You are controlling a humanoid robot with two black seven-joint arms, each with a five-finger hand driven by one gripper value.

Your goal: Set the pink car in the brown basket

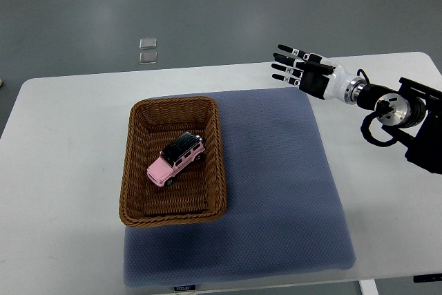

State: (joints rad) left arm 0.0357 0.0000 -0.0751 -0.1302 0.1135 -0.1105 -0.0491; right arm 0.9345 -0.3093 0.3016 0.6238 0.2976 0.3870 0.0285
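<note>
Right hand (298, 68) up at far right of desk (62, 170), fingers spread wide, holding nothing; hovers over mat's far right corner, arm running in from right edge; well apart from basket. Blue-grey mat (276, 191) covers desk centre; basket (135, 164) sits on mat's left part, overhanging its left edge; car (175, 159) lies inside basket, on its wheels, angled diagonally, dark roof up.
</note>
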